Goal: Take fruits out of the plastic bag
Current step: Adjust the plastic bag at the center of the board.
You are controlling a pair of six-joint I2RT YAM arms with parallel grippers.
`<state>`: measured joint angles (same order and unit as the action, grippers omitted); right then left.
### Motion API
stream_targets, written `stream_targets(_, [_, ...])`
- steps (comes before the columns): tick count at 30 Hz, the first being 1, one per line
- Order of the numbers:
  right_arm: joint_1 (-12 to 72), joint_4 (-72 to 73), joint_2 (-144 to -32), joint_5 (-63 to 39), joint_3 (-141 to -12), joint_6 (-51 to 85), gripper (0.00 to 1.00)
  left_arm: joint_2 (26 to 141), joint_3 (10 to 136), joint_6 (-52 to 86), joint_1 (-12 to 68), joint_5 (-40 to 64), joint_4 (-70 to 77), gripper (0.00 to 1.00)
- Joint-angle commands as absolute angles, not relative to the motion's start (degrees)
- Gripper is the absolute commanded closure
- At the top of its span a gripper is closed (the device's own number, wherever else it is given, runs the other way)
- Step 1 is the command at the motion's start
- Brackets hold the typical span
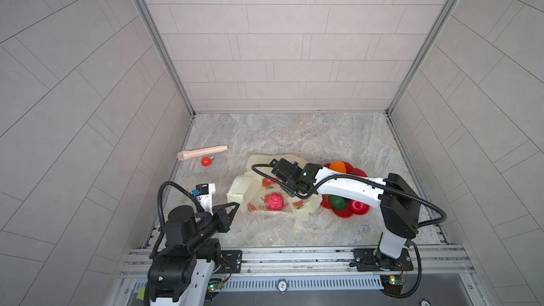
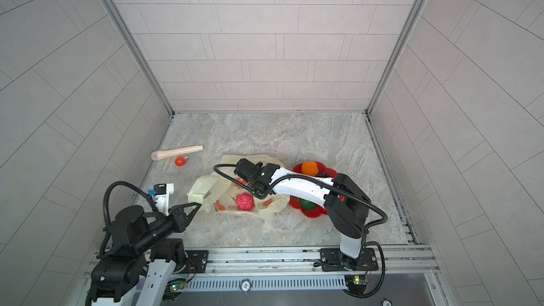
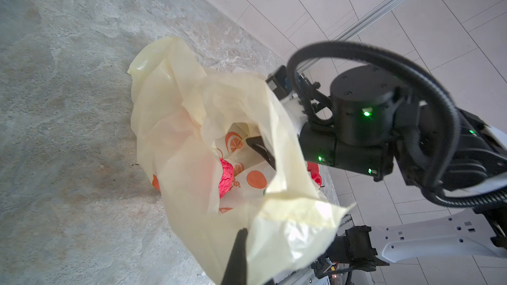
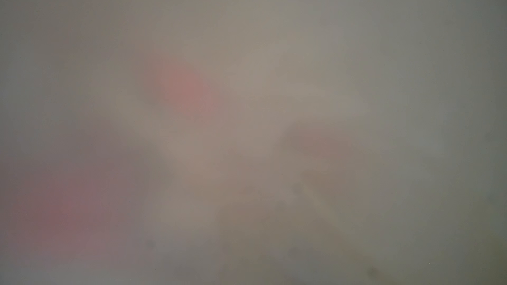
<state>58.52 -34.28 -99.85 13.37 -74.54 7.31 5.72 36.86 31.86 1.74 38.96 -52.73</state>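
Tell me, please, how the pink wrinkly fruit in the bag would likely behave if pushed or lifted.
The pink wrinkly fruit looks nearly round, so a push would probably roll it. It rests on the loose film of the plastic bag, which may slide along. Its creased skin probably offers some grip.

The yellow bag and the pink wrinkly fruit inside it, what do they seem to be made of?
The bag looks like thin plastic film with a soft sheen: it crinkles and folds, and light passes through it. The pink wrinkly fruit is probably molded plastic or foam: its fine ridges keep a firm round shape. Its finish is hard to judge.
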Motion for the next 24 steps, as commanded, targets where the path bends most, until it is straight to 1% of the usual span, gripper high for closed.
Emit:
stream_targets(1, [62.57, -30.55, -95.4, 9.66, -69.38, 2.98, 0.46, 4.58, 36.3, 30.9, 1.69, 39.74, -53.15, 0.97])
stream_targets(5, [63.51, -25.18, -92.3, 6.45, -61.9, 3.58, 0.44, 4.45, 35.88, 31.05, 1.63, 39.57, -53.17, 0.97])
stream_targets(17, [65.68, -14.6, -85.82, 7.47, -48.77, 0.58, 0.38, 3.91, 35.29, 31.38, 1.51, 38.45, -53.96, 0.97])
stream_targets(20, [65.73, -13.43, -85.65, 8.16, -48.56, 0.0, 0.37, 3.61, 35.44, 31.39, 1.54, 38.35, -53.96, 0.97])
stream_targets(24, [65.65, -16.03, -86.71, 12.79, -54.16, 0.13, 0.36, 4.29, 36.82, 31.38, 1.4, 37.58, -53.45, 0.97])
